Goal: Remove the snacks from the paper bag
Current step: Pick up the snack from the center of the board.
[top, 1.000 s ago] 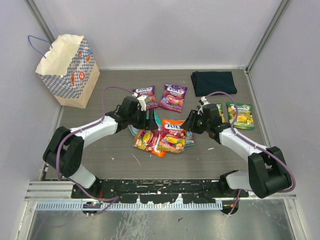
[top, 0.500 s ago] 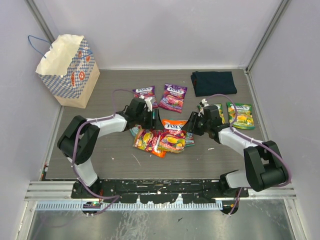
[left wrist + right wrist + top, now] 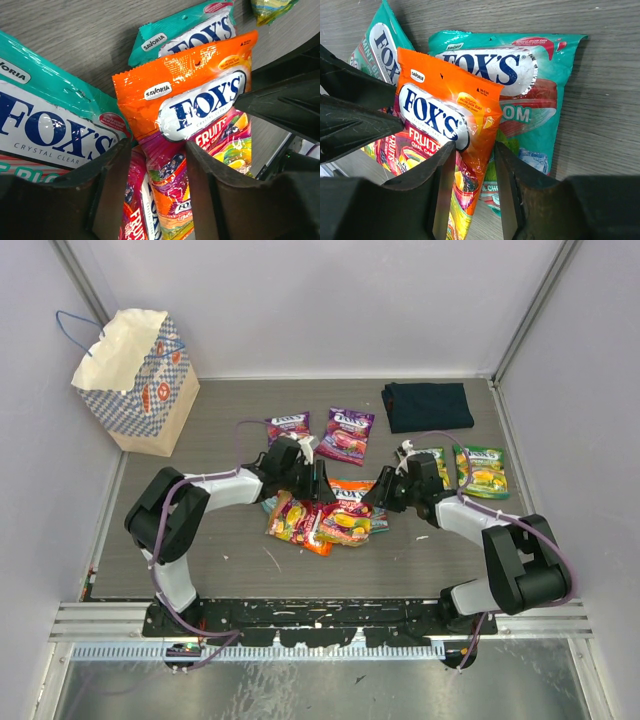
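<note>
Left hand [image 3: 322, 486], right hand [image 3: 372, 493], two purple snacks [image 3: 288, 426] [image 3: 346, 433]

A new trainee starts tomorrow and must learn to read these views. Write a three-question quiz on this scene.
1. True or false: the paper bag stands at the far left corner of the table.
2. Which colour packet shows between the fingers of the left end effector and of the right end effector in their wrist views?
3. How many purple packets lie on the table?
Key: 1 true. 2 the orange packet. 3 two.
</note>
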Available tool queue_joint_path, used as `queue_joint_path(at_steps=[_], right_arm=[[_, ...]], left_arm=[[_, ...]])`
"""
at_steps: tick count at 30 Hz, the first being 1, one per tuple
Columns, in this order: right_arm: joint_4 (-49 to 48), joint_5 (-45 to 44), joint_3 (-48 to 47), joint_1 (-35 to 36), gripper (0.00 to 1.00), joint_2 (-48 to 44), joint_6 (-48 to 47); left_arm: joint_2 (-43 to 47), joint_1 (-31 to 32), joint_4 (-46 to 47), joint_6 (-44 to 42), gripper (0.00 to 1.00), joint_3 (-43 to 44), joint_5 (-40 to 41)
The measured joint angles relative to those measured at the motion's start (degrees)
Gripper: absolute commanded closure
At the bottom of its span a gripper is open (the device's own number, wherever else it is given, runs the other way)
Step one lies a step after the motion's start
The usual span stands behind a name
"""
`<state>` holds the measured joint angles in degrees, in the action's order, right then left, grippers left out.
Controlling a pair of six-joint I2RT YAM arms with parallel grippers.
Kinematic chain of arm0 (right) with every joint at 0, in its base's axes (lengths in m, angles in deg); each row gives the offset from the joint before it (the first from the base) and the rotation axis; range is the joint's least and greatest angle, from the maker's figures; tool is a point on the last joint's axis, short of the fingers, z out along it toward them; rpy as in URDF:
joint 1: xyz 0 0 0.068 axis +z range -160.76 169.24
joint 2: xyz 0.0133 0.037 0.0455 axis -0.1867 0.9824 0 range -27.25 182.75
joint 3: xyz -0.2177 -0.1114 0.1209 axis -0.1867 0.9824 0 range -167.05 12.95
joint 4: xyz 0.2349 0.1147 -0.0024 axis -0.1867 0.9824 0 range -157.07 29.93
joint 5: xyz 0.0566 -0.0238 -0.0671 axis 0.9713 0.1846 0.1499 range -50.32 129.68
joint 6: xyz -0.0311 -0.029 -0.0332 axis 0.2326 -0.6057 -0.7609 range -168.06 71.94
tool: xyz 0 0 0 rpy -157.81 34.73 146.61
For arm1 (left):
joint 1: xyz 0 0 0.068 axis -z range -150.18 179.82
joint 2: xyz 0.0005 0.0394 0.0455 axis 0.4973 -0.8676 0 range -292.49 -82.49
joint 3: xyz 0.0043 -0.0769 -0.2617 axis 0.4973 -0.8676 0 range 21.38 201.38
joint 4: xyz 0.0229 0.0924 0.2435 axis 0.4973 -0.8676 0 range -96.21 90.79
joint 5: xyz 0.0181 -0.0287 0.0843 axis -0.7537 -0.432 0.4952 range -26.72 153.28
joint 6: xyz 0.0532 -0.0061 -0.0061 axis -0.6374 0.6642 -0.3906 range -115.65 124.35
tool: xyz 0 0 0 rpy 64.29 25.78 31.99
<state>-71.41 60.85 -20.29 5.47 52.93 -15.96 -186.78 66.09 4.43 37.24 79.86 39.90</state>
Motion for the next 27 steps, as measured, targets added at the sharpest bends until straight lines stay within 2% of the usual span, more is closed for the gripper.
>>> queue_joint_path(at_steps=[4, 9, 11, 17, 22, 27], right_arm=[[-1.11, 1.01, 0.57, -0.22, 0.67, 0.13, 0.15], [-1.99, 1.42, 1.14, -0.24, 0.84, 0.07, 0.26], [-2.12, 1.60, 1.27, -0.24, 0.87, -0.28, 0.37], [-1.79, 1.99, 1.38, -0.24, 0.88, -2.19, 0.02], [-1.40, 2.71, 1.38, -0.09, 0.88, -3.65, -0.02], [-1.03, 1.77, -0.22, 3.34, 0.88, -5.68, 0.22]], left_arm=[[-0.11, 0.00, 1.31, 1.53, 0.73, -0.15, -0.57], [-0.20, -0.02, 3.93, 3.56, 0.99, -1.07, -1.36], [-0.20, -0.02, 4.79, 4.17, 1.00, -1.51, -1.60], [0.96, 0.00, 5.77, 4.42, 1.00, -2.93, -1.92], [6.12, 0.07, 4.17, 3.93, 1.00, -4.04, -1.18], [13.46, 0.09, 0.61, 2.25, 1.00, -5.25, 2.10]])
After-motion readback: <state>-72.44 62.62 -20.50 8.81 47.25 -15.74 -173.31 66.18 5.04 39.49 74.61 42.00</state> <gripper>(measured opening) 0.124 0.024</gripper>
